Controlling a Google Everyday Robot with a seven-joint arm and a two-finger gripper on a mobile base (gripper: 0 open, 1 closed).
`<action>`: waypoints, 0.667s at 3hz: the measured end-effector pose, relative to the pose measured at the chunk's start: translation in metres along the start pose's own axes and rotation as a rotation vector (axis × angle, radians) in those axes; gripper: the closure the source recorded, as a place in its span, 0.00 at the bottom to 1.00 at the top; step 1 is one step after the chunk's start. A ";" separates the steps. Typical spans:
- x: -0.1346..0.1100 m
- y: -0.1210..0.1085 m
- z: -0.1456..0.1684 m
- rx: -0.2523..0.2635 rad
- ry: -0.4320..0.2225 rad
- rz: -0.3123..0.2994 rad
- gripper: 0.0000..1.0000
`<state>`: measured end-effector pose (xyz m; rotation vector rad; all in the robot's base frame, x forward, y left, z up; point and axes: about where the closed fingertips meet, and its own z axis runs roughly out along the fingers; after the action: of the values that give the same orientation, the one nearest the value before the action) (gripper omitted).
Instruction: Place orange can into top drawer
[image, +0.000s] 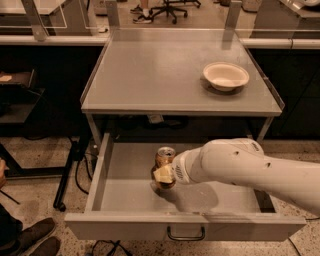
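Low gripper (164, 175) closed on orange can (166, 153), white arm (240, 165) from right.
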<state>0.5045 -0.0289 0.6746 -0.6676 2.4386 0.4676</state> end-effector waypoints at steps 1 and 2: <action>-0.006 -0.009 0.005 0.015 -0.013 -0.002 1.00; -0.019 -0.023 0.000 0.047 -0.076 0.024 1.00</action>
<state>0.5308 -0.0404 0.6821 -0.5914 2.3808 0.4355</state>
